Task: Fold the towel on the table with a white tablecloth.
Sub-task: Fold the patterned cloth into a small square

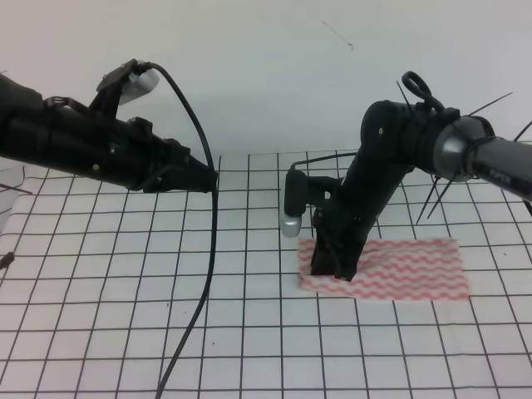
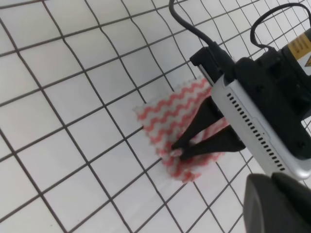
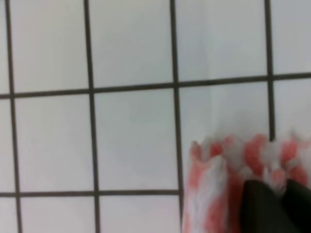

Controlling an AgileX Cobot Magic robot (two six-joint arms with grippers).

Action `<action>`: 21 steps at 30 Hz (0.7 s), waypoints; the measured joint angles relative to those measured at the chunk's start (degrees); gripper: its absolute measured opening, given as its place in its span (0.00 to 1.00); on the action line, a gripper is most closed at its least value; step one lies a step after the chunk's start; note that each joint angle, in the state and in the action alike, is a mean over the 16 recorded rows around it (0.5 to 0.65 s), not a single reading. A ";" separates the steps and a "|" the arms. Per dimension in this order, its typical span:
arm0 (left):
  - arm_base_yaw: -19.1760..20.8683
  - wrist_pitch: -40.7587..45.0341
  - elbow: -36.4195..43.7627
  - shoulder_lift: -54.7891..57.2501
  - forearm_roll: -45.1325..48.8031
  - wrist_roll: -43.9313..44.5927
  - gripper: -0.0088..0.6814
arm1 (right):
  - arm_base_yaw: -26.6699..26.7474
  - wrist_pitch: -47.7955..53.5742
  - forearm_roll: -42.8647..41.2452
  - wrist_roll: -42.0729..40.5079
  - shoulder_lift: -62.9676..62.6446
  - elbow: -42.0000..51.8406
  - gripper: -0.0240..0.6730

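Note:
The towel (image 1: 407, 270), pink-red and white with wavy stripes, lies flat on the white tablecloth (image 1: 249, 332) to the right of the middle. My right gripper (image 1: 332, 273) points down onto the towel's left end. In the left wrist view its two dark fingers (image 2: 199, 126) meet in a point on the towel (image 2: 165, 114) near one edge, pinching the cloth. In the right wrist view, the fingertips (image 3: 260, 204) rest together on a fuzzy towel corner (image 3: 214, 179). My left gripper (image 1: 209, 178) hovers above the table at the left, its tip narrowed to a point and holding nothing.
The gridded tablecloth (image 2: 58, 121) covers the whole table. A black cable (image 1: 204, 274) hangs from the left arm down to the front edge. A silver wrist camera (image 1: 291, 223) juts out beside the right arm. A pale object shows at the far left edge (image 1: 8, 187).

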 joint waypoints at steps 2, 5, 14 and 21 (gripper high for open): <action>0.00 0.00 0.00 -0.02 0.00 0.02 0.01 | 0.00 -0.35 -0.06 -0.11 -0.13 -0.01 0.17; -0.01 0.00 0.00 -0.04 0.00 0.05 0.01 | 0.00 -1.21 -0.24 -0.19 -0.41 -0.01 0.11; 0.00 0.00 0.00 0.00 0.00 -0.02 0.01 | 0.00 -6.02 -1.03 -0.30 -1.16 -0.01 0.05; 0.00 0.00 -0.01 0.06 0.05 0.03 0.01 | 0.00 -9.58 -1.34 -0.36 -0.94 -0.01 0.04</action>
